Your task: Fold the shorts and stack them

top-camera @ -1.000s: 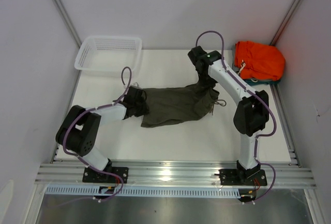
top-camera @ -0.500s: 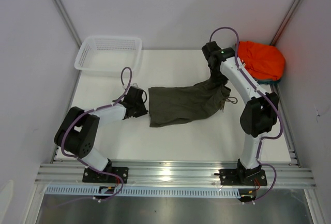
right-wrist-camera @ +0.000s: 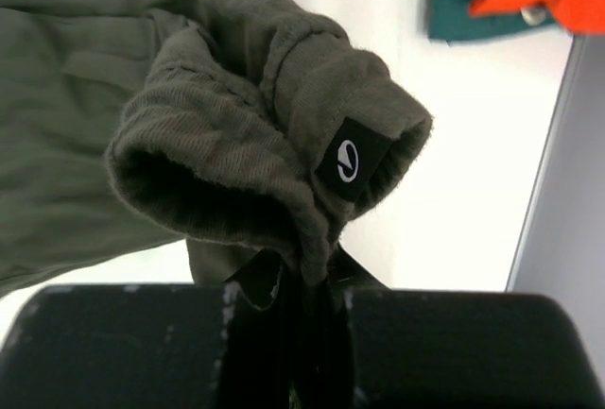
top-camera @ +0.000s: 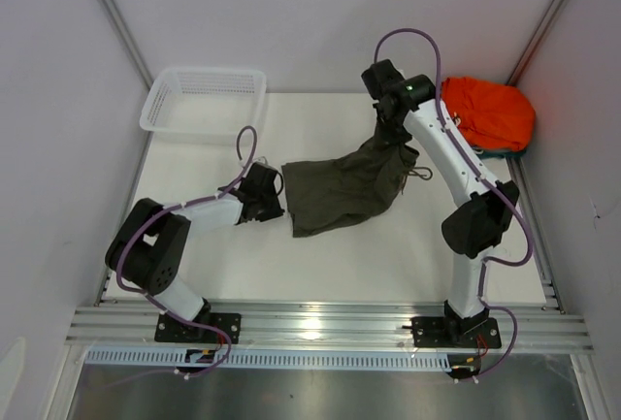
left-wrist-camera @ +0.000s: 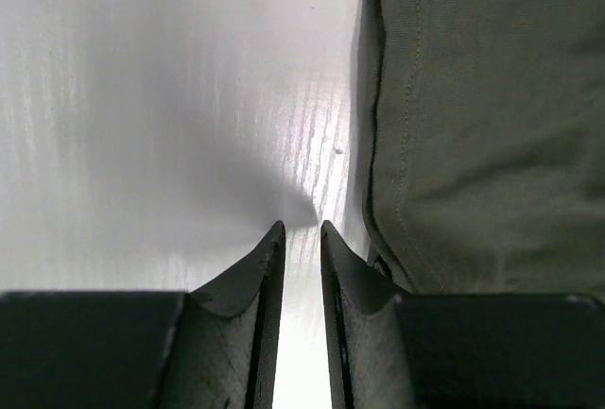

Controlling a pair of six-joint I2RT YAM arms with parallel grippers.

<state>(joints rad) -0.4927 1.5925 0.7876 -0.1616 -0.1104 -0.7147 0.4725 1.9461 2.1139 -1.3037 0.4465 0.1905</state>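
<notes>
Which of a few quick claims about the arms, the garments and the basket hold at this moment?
1. The right fingers pinch the olive-green cloth shorts near the ribbed waistband. True.
2. The left fingers clamp the shorts' hem. False: they stand slightly apart with nothing between them, beside the hem over the white table.
3. The white plastic mesh basket holds a folded garment. False: no garment shows in it.
4. The bright orange garment lies at the table's far right corner. True.

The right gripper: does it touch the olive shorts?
Touching. The right wrist view shows the right gripper shut on the waistband of the shorts, with the cloth pinched between its jaws.
</notes>
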